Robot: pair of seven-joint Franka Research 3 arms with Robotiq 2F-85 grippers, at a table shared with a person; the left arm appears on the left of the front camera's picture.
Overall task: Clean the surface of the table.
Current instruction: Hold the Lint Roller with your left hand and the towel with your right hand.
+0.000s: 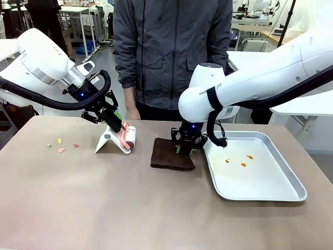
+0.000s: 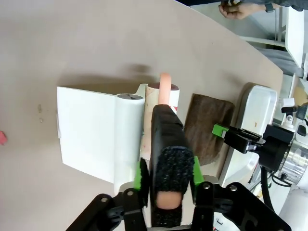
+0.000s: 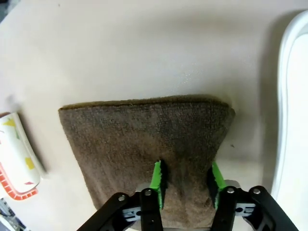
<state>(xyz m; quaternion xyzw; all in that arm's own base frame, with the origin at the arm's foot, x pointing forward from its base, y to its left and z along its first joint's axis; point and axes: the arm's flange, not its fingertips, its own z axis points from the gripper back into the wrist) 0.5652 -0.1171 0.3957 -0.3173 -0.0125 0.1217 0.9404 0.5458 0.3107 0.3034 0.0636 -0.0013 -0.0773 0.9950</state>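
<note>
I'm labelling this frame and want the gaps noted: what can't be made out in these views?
- Front view: the scraps on the table and the crumbs in the tray are too small to identify.
- Left wrist view: the left gripper and the stand hide most of the lint roller.
- Right wrist view: the right gripper covers the near edge of the cloth it pinches.
</note>
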